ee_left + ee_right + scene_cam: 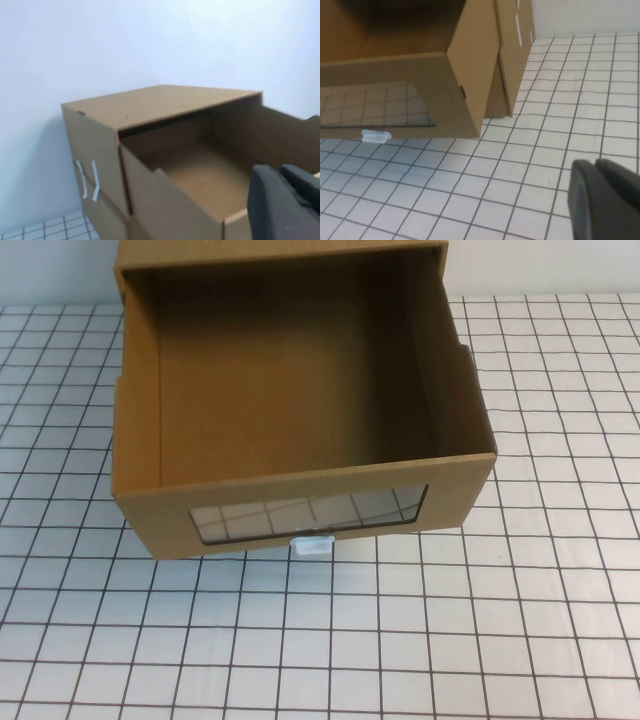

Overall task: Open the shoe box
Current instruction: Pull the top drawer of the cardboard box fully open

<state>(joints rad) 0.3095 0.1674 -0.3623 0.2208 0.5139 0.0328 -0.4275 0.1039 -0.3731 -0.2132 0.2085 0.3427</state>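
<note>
1. Sitting at the middle of the desk's (420, 640) far edge, the cardboard shoe box (300, 370) is open: its drawer (160, 525) sticks out of the outer sleeve (280, 252) toward the near edge, with nothing inside.
2. The high view alone looks straight down into the drawer. It shows the clear window (310, 512) in the front panel and the small white pull tab (311, 545) below it. Neither gripper appears in that view.
3. The left wrist view alone shows the sleeve's flat top and two white tape strips (87, 180) on its side, with a pale wall (150, 40) behind. The left gripper (287, 200) appears there as a dark shape, raised beside the drawer's rim. I cannot tell whether it is spread or pressed together.
4. The right wrist view alone shows the drawer's outer corner from low down, the pull tab from the side, and the desk's black-lined white grid past the box. The right gripper (605, 200) hangs over bare desk, well apart from the drawer, on its right-edge side. It is pressed together and holds nothing.
</note>
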